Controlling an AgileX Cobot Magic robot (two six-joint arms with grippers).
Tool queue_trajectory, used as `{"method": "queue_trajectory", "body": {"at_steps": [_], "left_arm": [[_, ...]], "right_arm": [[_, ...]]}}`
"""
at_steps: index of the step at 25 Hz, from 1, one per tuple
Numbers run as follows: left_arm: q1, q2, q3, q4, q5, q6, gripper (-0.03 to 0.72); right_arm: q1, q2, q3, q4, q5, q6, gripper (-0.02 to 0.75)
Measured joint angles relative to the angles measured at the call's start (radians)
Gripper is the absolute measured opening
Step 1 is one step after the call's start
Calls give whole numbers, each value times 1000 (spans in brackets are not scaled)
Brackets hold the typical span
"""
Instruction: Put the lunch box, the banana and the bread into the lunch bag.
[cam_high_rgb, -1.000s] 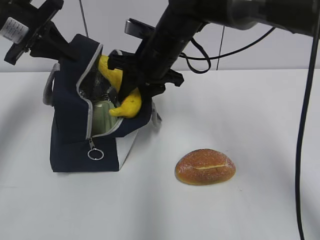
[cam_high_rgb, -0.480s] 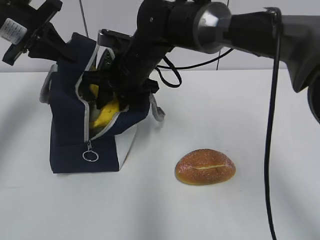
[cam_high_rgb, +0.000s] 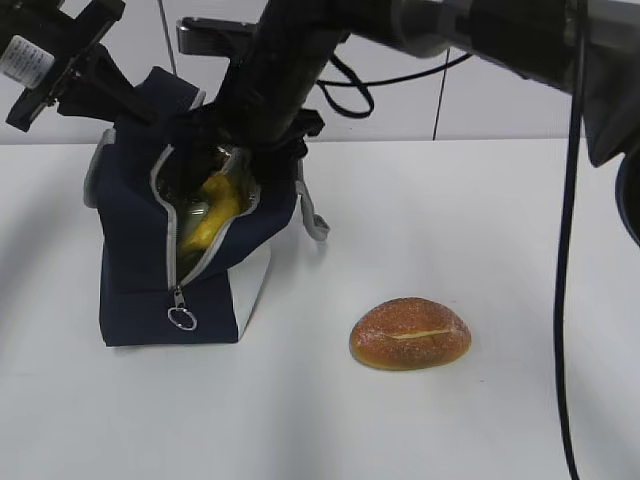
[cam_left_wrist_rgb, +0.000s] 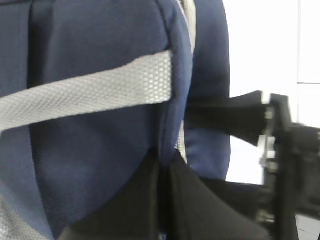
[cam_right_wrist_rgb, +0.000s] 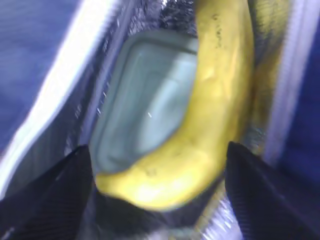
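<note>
The navy lunch bag (cam_high_rgb: 140, 290) stands at the left with its zipper open. My left gripper (cam_high_rgb: 135, 105) is shut on the bag's top edge; in the left wrist view its jaws (cam_left_wrist_rgb: 165, 200) pinch the blue fabric (cam_left_wrist_rgb: 90, 150). The banana (cam_high_rgb: 215, 205) lies inside the bag; in the right wrist view it (cam_right_wrist_rgb: 210, 115) rests against the lunch box's green lid (cam_right_wrist_rgb: 150, 105). My right gripper (cam_high_rgb: 240, 150) is at the bag's mouth, open, its fingers wide on either side of the banana's end (cam_right_wrist_rgb: 157, 165). The bread (cam_high_rgb: 410, 333) lies on the table to the right of the bag.
The zipper's ring pull (cam_high_rgb: 181, 318) hangs low on the bag's front. A grey strap handle (cam_high_rgb: 310, 215) hangs off the bag's right side. The right arm's cables (cam_high_rgb: 570, 250) hang at the right. The white table (cam_high_rgb: 480, 200) reaches to a wall behind.
The right gripper carried the banana down into the bag and has risen a little; the banana now lies deeper inside, no longer sticking out. The left gripper and the bread have not moved.
</note>
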Motion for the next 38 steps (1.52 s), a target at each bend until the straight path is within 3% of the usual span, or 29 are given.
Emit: {"method": "queue_trajectory", "body": {"at_steps": [5, 11, 19, 28, 34, 38], "left_arm": [[0, 0, 0, 1, 3, 0, 0], [0, 0, 0, 2, 7, 3, 0], [0, 0, 0, 2, 8, 5, 0], [0, 0, 0, 2, 7, 5, 0], [0, 0, 0, 2, 6, 5, 0], [0, 0, 0, 2, 6, 7, 0]], "right_arm": [[-2, -7, -166, -143, 145, -37, 571], [-2, -82, -133, -196, 163, -72, 565], [-2, -302, 295, -304, 164, -214, 564], [-72, -525, 770, -310, 119, -323, 564], [-130, -617, 968, -227, -38, -495, 563], [-132, -626, 1025, -241, -87, -548, 564]]}}
